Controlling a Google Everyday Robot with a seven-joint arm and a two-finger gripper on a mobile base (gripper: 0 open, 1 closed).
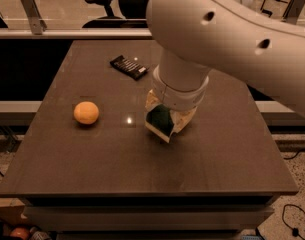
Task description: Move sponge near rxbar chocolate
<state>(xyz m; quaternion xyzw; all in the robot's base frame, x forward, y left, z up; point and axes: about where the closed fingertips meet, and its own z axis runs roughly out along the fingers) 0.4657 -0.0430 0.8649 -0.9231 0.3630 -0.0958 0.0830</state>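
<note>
My gripper [166,118] hangs under the big white arm over the middle of the table and is shut on the sponge [160,120], whose dark green top and pale yellow edge show between the fingers, tilted and just above the tabletop. The rxbar chocolate [128,67], a flat black bar with white lettering, lies on the far part of the table, up and to the left of the gripper, apart from the sponge.
A round orange fruit [86,112] sits on the left part of the dark brown table [227,159]. A metal rail and an office chair [103,4] stand beyond the far edge. The white arm hides the table's far right part.
</note>
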